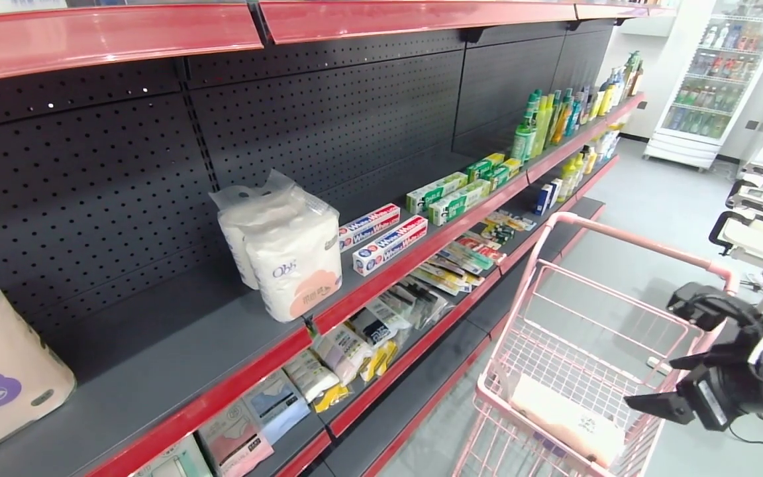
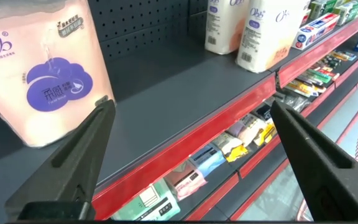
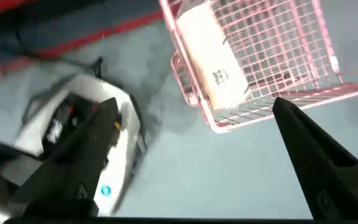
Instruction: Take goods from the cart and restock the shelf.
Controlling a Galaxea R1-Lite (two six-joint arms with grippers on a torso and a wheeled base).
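Since the long cream-white plastic-wrapped pack (image 1: 567, 421) is lying flat on the floor of the pink wire cart (image 1: 620, 311), its long axis runs along the end wall opposite the handle. It's pale, soft and rounded. The right wrist view looks down on it and catches a small dark print on top. The head view shows the dark grey shelf with red edge (image 1: 176, 344) beside the cart. The right claw (image 1: 669, 384) hangs wide open near the cart. The left claw (image 2: 191, 162) is spread wide too, over the shelf by a white toilet-roll pack with a purple label (image 2: 42, 81).
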